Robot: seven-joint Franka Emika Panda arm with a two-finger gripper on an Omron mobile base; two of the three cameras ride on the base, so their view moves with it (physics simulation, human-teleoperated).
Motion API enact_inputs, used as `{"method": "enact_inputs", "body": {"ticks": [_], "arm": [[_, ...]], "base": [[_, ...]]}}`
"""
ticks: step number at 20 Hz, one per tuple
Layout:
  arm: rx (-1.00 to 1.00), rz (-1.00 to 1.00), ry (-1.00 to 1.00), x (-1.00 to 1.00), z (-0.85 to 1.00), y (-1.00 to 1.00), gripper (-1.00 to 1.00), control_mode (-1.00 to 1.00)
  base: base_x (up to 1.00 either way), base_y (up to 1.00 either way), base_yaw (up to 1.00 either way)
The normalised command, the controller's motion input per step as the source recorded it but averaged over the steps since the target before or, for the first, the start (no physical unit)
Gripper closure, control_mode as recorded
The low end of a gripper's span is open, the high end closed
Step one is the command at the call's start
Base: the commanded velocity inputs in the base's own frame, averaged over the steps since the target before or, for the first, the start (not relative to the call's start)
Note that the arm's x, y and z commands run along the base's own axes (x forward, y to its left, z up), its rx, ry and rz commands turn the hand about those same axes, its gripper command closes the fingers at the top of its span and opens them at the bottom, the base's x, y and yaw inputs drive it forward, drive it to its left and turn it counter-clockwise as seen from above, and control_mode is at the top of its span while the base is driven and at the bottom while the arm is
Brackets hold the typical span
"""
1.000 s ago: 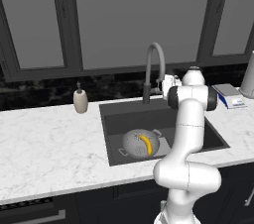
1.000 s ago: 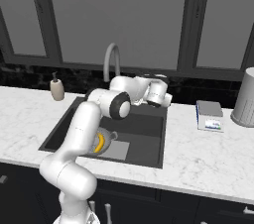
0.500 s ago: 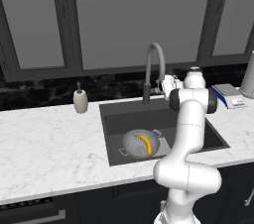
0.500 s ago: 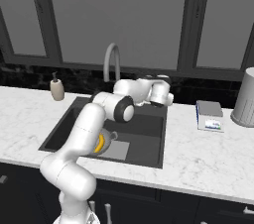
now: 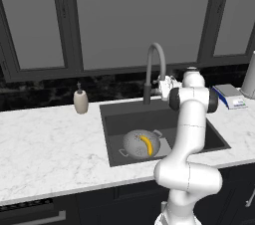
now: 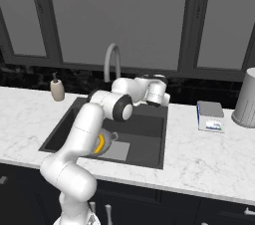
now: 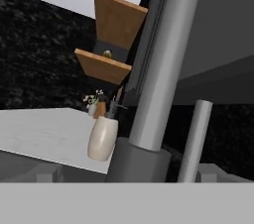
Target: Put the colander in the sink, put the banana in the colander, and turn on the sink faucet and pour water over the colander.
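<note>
Even soft light, faint shadows, sharp

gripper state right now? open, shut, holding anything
Gripper: cannot tell whether it is open or shut; its fingertips are too small to make out. It sits beside the sink faucet, and nothing visible is in its grasp.

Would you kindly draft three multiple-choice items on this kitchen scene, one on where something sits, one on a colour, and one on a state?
1. Where does the banana lie?
A. on the white counter
B. inside the colander
C. beside the soap dispenser

2. What colour is the soap dispenser?
A. beige
B. blue
C. black

3. What is the state of the sink faucet?
A. water is pouring from it
B. it lies broken on the counter
C. no water is running from it

Answers: 1 B, the yellow fruit rests in the holed bowl in the sink. 2 A, its body is pale beige. 3 C, no stream shows below the spout.
</note>
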Motion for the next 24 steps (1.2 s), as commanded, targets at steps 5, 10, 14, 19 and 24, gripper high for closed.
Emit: {"method": "enact_inputs", "body": {"ticks": [5, 10, 14, 19, 24], "arm": [[0.0, 0.0, 0.0, 0.09, 0.2, 0.17, 1.0, -1.0], [0.0, 0.0, 0.01, 0.2, 0.2, 0.09, 1.0, -1.0], [0.0, 0.0, 0.0, 0.23, 0.19, 0.11, 1.0, -1.0], [0.0, -0.05, 0.03, 0.29, 0.25, 0.05, 1.0, -1.0], [0.0, -0.19, 0.08, 0.15, 0.17, -0.02, 1.0, -1.0]], "base": [[0.0, 0.0, 0.0], [0.0, 0.0, 0.0], [0.0, 0.0, 0.0], [0.0, 0.0, 0.0], [0.0, 0.0, 0.0]]}}
